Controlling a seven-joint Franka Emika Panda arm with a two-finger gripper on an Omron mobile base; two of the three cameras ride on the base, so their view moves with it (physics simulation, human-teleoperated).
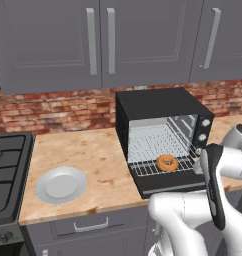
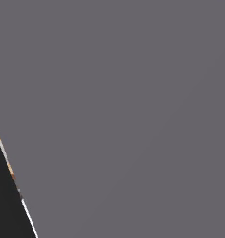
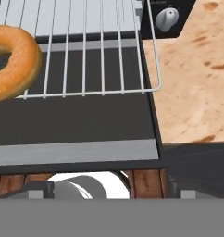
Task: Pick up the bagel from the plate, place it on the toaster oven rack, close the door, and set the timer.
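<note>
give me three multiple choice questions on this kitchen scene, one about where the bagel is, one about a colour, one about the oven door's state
1. Where is the bagel?
A. on the plate
B. on the toaster oven rack
C. on the stove

2. What colour is the plate?
A. light grey
B. red
C. blue

3. How is the door?
A. shut
B. dropped open
C. taken off

Answers:
1. B, the bagel lies on the toaster oven rack, pulled out over the door.
2. A, the plate on the counter left of the oven is light grey and bare.
3. B, the door lies flat below the rack, with the oven cavity showing.
</note>
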